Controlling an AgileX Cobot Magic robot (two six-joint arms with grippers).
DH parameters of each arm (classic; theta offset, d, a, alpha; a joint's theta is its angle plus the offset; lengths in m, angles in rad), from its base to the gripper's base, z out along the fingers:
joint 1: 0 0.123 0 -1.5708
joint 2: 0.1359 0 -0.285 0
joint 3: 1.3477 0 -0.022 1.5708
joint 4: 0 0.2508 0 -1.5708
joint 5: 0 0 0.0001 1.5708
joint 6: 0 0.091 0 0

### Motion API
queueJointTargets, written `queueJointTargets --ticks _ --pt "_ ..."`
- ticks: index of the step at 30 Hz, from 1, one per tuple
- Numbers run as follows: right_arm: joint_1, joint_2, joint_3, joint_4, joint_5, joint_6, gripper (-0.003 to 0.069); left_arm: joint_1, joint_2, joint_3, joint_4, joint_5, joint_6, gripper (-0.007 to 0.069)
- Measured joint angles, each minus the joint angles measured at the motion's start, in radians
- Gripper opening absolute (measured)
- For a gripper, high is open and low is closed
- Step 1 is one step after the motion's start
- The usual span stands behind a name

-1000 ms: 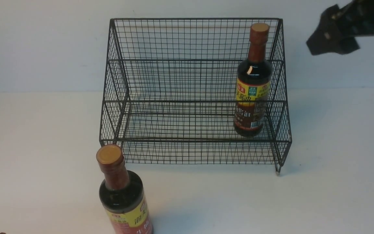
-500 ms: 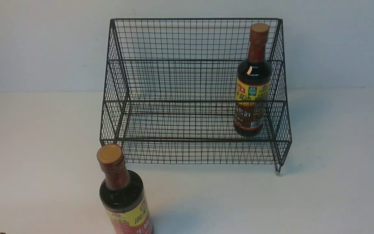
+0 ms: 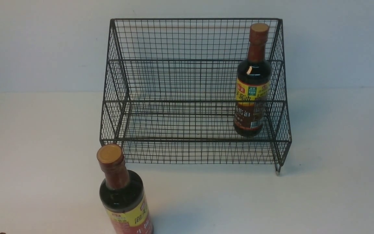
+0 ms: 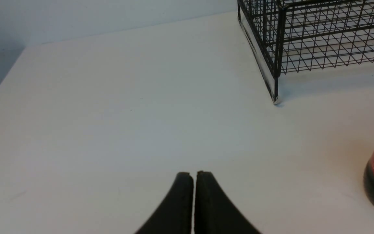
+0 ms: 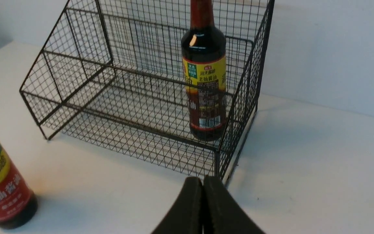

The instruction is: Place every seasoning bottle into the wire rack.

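Inside the wire rack (image 3: pixel 174 81) one soy-sauce bottle (image 3: pixel 252 87) stood upright; the second bottle (image 3: pixel 123 195) stood on the tabletop (image 3: pixel 44 146); the left hand (image 4: pixel 193 177) and right hand (image 5: pixel 203 182) were pinched together, empty.

White table (image 3: pixel 336 182) spans the lower frame in the front view, far edge meeting a pale wall. Black wire rack (image 3: pixel 190 97) sits ctr frame, toward the back, feet on the tabletop. One seasoning bottle (image 3: pixel 123 195) stands upright at bottom left-ctr, in front of the rack's left corner & apart from it, base cut off by the frame edge.
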Motion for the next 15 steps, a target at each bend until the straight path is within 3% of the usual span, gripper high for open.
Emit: queueJointTargets --ticks 5,15 --pt "0.000 0.000 0.124 0.012 -0.147 -0.008 -0.0015 0.000 0.000 0.000 0.000 0.000 0.000 -0.0005" --pt "0.000 0.000 0.245 -0.007 -0.108 -0.028 -0.0015 0.000 0.000 0.000 0.000 0.000 0.000 -0.0005"
